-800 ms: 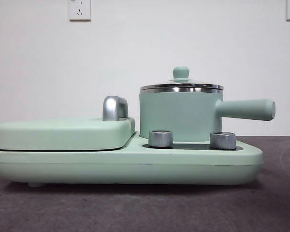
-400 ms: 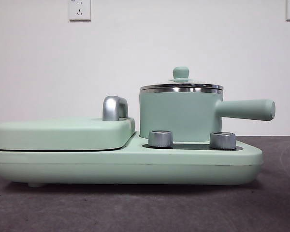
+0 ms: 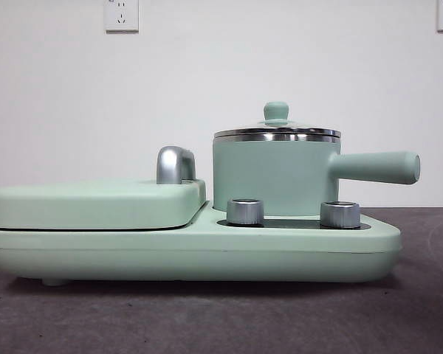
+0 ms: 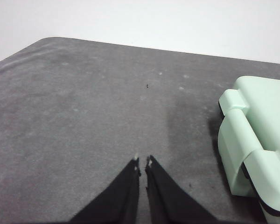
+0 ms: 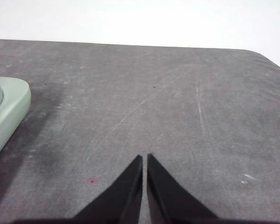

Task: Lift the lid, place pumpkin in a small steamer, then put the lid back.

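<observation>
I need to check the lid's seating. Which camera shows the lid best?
The front view: the lid sits on the pot, its knob and steel rim in plain sight. Neither wrist view shows the lid, only table and the cooker's edge.

We look through three cameras. The front one sits low, about level with the desk (image 3: 221, 324), close to the mint-green cooker base (image 3: 192, 254) and facing a white wall. The left wrist camera looks down past the left gripper (image 4: 143, 163) at bare desk near a rounded corner, the cooker's end at one side. The right wrist camera looks past the right gripper (image 5: 144, 157) toward another corner. All three views share the cooker and desk.
</observation>
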`<state>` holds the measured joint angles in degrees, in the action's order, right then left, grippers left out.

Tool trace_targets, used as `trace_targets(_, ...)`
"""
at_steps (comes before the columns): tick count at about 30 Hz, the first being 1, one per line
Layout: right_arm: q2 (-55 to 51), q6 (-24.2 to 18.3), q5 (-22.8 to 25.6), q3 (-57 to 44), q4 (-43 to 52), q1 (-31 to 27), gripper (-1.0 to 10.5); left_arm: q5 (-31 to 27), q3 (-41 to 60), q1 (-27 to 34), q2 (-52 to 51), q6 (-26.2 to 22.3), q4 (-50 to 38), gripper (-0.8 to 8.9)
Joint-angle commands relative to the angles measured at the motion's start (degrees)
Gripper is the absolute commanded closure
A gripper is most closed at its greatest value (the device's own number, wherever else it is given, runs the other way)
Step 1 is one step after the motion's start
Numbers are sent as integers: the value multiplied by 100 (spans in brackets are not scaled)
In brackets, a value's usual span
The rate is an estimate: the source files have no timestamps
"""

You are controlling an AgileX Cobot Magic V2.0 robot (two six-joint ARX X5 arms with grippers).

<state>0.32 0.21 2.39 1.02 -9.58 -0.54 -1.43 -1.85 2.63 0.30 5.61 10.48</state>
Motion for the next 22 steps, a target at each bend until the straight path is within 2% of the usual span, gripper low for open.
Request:
trace_targets(1,-11,-24,22,-28,57,-7,933,-28,105,-9,-11,46,26,785)
trace_targets(22,-11,-24,22,-26,57,-15,933,-28,105,-160,-11,46,26,785)
